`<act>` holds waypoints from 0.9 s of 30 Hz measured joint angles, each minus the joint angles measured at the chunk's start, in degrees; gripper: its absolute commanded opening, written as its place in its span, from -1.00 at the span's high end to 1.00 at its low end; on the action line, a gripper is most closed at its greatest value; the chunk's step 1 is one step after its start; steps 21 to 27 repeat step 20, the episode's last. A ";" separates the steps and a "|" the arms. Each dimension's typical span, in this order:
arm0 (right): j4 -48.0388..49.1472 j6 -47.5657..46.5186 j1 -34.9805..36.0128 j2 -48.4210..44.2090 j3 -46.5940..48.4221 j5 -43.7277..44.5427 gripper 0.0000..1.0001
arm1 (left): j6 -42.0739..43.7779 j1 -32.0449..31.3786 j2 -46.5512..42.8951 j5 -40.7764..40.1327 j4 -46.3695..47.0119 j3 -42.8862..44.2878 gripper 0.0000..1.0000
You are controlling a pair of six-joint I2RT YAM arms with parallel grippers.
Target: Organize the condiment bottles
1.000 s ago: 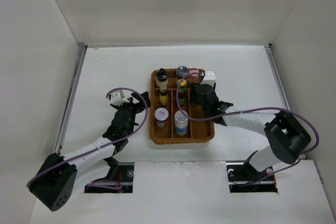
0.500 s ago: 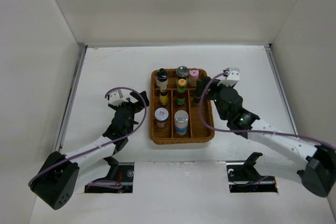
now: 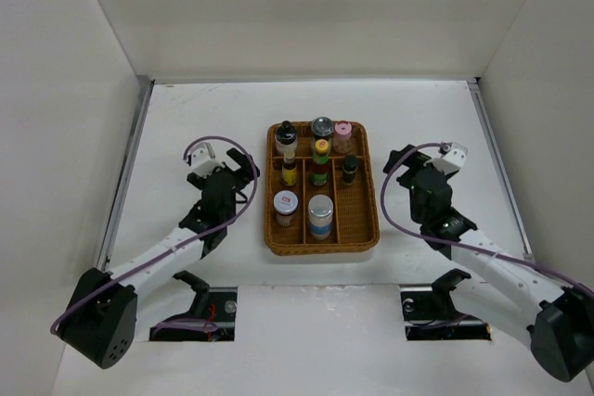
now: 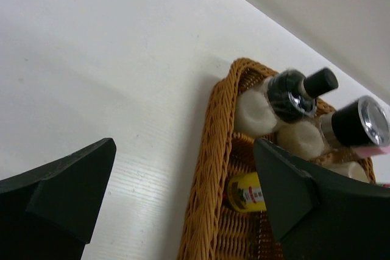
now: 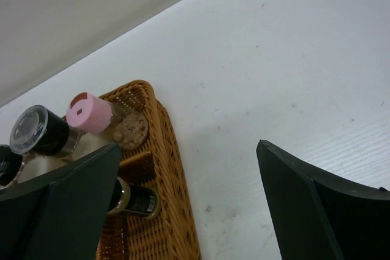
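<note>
All eight condiment bottles stand inside the wicker tray [image 3: 270, 229] at the middle of the table [image 3: 186, 118]. A black-capped shaker [image 3: 286, 134], a silver-lidded jar [image 3: 322, 125] and a pink-lidded jar [image 3: 342, 129] fill the far row. A brown yellow-labelled bottle [image 3: 290, 172], a green yellow-capped bottle [image 3: 321, 157] and a small dark shaker [image 3: 349, 168] stand in the middle, and a white-lidded jar [image 3: 286, 206] and a white-blue cylinder [image 3: 320, 215] are nearest the arms. The far row is packed close, so a finger reaching in for one would likely nudge its neighbour, and the slim middle bottles look easiest to tip. The left gripper [image 3: 243, 173] seems the nearer hazard: it hangs just beside the tray's left rim, jaws spread wide with nothing between them, and a careless sweep inward could catch the woven edge and drag the tray, rocking everything in it. The right gripper [image 3: 401, 172], likewise spread and empty, sits apart from the right rim, aimed at the tray's far right corner. Both arms reach forward from their bases, angled inward, a purple cable [image 3: 213, 141] looping over each wrist; such a loop might snag a cap if an arm crosses the tray.
</note>
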 measured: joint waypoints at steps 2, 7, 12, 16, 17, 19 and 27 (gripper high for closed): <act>-0.02 1.49 0.02 0.74 -0.72 0.00 -1.00 | -0.37 1.01 -0.02 -0.57 -4.26 2.80 -1.00; -0.76 4.66 -0.39 2.84 -2.49 -0.15 -1.00 | -1.25 4.44 0.81 0.04 -15.02 8.61 -1.00; -0.83 6.23 -1.03 2.01 -3.58 -0.61 -1.00 | -1.62 7.89 1.46 2.25 -21.99 12.72 -1.00; -0.39 6.97 -1.03 1.22 -3.85 -1.88 -1.00 | -1.90 8.41 1.84 3.39 -24.20 14.71 -1.00; -0.24 7.08 -1.03 1.16 -3.85 -2.21 -1.00 | -1.99 7.91 2.12 3.65 -24.46 15.15 -1.00; -0.20 7.26 -1.03 1.14 -3.85 -2.73 -1.00 | -2.03 6.73 2.73 3.96 -24.74 15.74 -1.00; -0.20 7.34 -1.03 1.14 -3.85 -2.93 -1.00 | -2.05 6.19 2.95 4.00 -24.92 15.91 -1.00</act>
